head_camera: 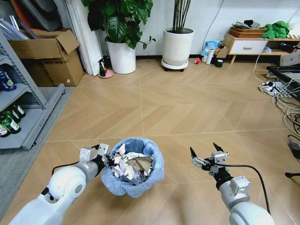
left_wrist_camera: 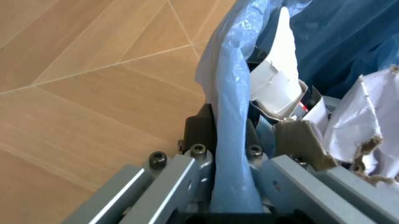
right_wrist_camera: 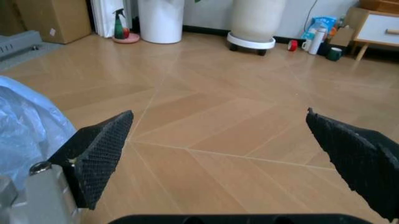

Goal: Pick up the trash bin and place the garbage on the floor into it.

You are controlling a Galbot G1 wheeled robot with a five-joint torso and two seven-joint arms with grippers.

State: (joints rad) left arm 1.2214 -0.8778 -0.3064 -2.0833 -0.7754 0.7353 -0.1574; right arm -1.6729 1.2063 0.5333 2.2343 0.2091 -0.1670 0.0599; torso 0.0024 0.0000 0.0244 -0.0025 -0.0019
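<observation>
L pincer [head_camera: 104,158] sits at the bin's 9 o'clock rim, jaws closed tight on the trash bin [head_camera: 134,167] edge; the wrist cam shows the light-blue bag [left_wrist_camera: 227,116] pinched between the metal fingers [left_wrist_camera: 187,177], w/ the dark rim just behind. Bin is held low over the wood floor [head_camera: 197,108], centre-left in the head view. Inside: the garbage [head_camera: 127,163], i.e. crumpled white paper plus a brownish torn piece, packed nearly to the rim; wrist cam also shows a folded white card scrap [left_wrist_camera: 277,86] against the bag. R pincer [head_camera: 204,155] hovers well apart at the bin's 3 o'clock, jaws spread wide, nothing in them; its black fingertips [right_wrist_camera: 100,149] frame bare floor. At 12 o'clock, far off by the wall, two white plant pots [head_camera: 177,47].
</observation>
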